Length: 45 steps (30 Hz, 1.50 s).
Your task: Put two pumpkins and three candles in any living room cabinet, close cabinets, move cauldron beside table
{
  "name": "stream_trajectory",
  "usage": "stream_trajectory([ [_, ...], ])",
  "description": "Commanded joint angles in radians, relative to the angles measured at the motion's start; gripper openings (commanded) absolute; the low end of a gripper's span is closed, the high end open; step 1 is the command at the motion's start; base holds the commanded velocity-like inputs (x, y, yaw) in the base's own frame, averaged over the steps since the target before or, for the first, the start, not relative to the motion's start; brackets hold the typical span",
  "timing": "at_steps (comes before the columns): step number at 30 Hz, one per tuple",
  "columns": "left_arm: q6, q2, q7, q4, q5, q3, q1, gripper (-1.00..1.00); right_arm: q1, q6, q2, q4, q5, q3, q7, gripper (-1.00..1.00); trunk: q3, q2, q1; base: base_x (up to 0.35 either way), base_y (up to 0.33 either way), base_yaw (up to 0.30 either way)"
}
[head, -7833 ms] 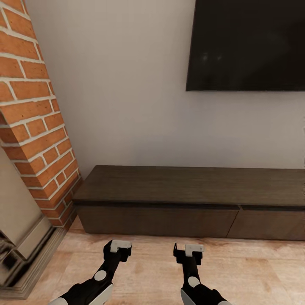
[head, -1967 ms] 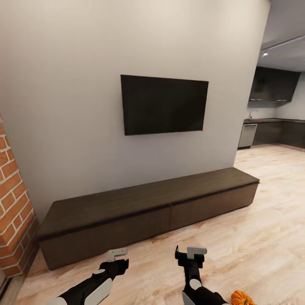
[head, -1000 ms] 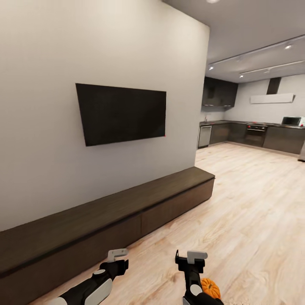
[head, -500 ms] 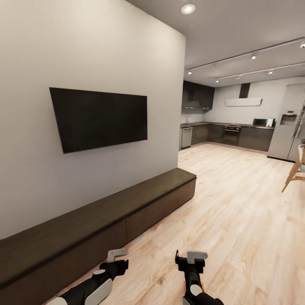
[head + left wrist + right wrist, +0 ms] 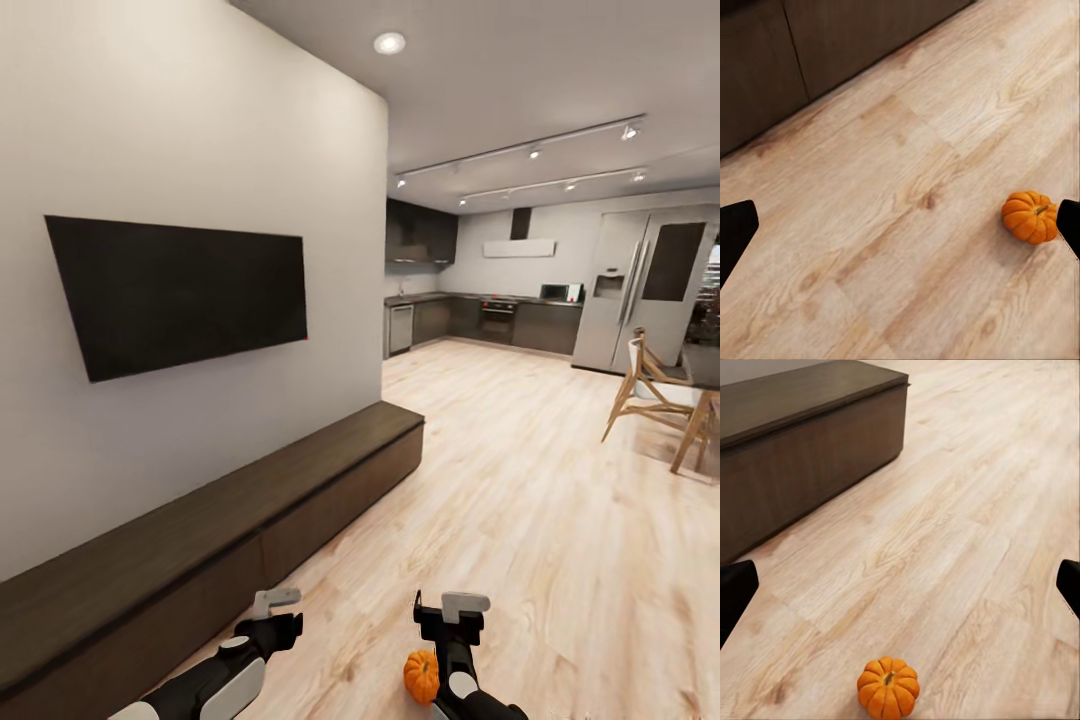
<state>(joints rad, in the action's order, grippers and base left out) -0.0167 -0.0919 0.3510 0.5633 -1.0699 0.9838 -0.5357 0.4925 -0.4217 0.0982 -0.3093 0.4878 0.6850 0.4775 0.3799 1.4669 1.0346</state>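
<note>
One orange ribbed pumpkin (image 5: 421,676) sits on the wood floor just left of my right forearm, below my two grippers. It also lies near one finger in the left wrist view (image 5: 1029,217) and low between the fingers in the right wrist view (image 5: 888,688). The long dark brown cabinet (image 5: 250,500) runs along the left wall with its fronts shut; its end stands beyond the pumpkin (image 5: 802,442). My left gripper (image 5: 277,603) and right gripper (image 5: 452,604) hang open and empty over the floor. The other pumpkin, the candles and the cauldron are out of view.
A black TV (image 5: 180,290) hangs on the wall above the cabinet. Open wood floor (image 5: 520,480) stretches toward a kitchen with a steel fridge (image 5: 640,290). A wooden chair (image 5: 645,385) and a table edge (image 5: 705,400) stand at the right.
The whole view has swung to the right, bringing the kitchen, chair and fridge in. The pumpkin now shows beside my right arm. Both grippers keep their pose.
</note>
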Motion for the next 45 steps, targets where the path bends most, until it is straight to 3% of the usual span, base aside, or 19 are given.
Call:
stream_trajectory([
  [1,-0.002,-0.002,0.009,0.003,-0.004,0.007,-0.001,1.0,0.001,-0.005,0.0,0.001,0.009,0.008,0.004,1.0,-0.003,-0.007,-0.004,0.0,0.0,-0.266],
  [45,-0.004,0.0,0.01,0.002,-0.006,0.007,-0.001,1.0,0.001,-0.004,-0.001,0.011,0.01,0.008,0.004,1.0,-0.182,-0.315,-0.173,0.0,0.0,-0.254],
])
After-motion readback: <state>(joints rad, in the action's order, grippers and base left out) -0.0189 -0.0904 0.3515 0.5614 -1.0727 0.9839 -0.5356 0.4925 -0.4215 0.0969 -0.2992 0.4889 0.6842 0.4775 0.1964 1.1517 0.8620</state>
